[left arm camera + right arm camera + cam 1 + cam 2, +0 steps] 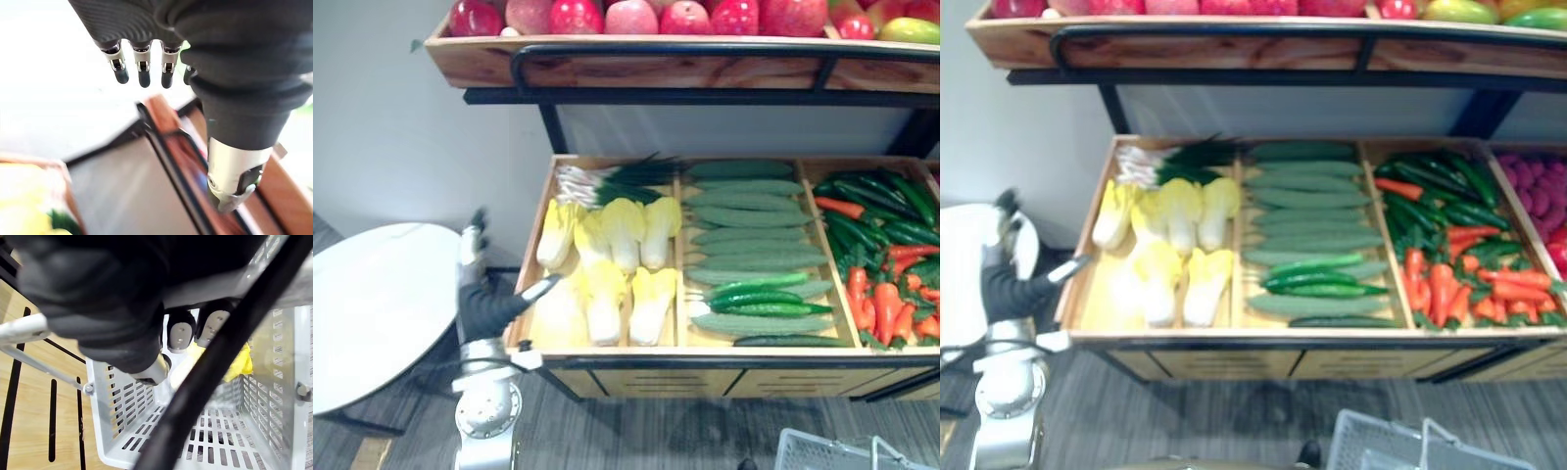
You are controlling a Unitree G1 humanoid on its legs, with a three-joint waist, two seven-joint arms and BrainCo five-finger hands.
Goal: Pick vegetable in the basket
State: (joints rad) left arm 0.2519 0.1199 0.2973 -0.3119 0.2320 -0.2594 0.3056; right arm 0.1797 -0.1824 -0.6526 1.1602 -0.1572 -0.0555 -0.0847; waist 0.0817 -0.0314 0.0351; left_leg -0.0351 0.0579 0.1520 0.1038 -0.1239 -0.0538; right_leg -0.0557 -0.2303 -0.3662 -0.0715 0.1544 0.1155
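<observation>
My left hand (489,305) hovers, fingers released, beside the yellow cabbages (607,294); my right hand (178,335) clasps the basket handle (220,362). Light and bruisable, I judge: grasp mid-body.

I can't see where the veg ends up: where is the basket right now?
The grey slotted basket shows at the eye views' bottom right, in front of the wooden vegetable crate, nearest its chillies. A yellow vegetable lies inside.
</observation>
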